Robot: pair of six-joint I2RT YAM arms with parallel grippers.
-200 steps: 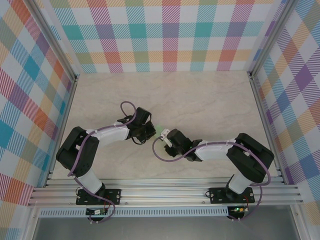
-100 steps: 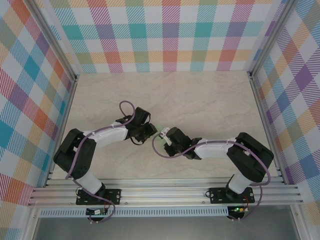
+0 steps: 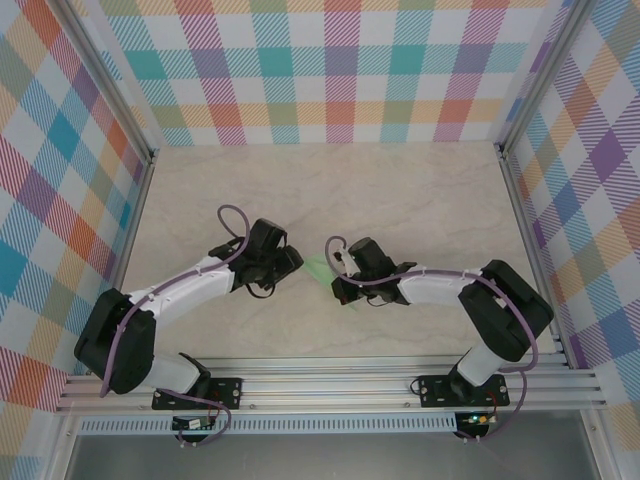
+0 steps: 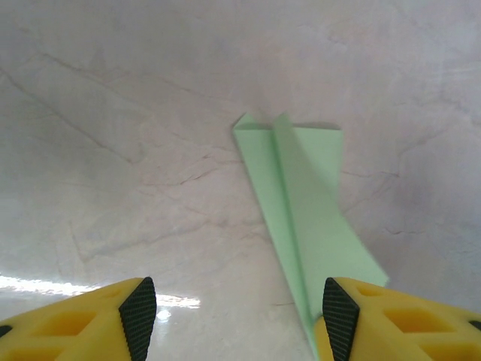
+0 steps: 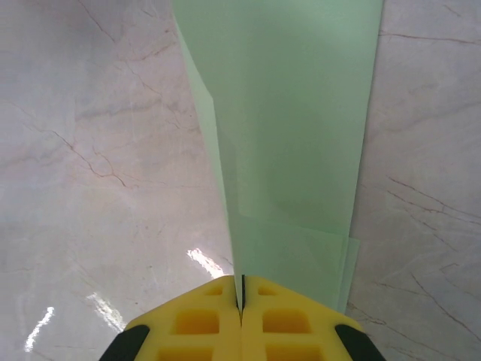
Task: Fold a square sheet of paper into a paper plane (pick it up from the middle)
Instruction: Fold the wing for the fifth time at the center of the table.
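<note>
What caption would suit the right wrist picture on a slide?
The right fingers pinched shut on the pale-green paper plane, marbled table behind.

The left claw [image 4: 238,316] gapes over the table [image 4: 113,150], the paper plane [image 4: 301,203] reaching one finger.

In the left wrist view, the lower tip of the pale-green folded paper plane [image 4: 304,210] is cut off by the bottom edge and partly covered by one yellow finger [image 4: 361,320] of the left gripper [image 4: 237,312]. In the right wrist view, its far end is cut by the top edge and its near end is hidden between the pressed fingers of the right gripper [image 5: 242,295]. From above, its folds are too small to be told.
</note>
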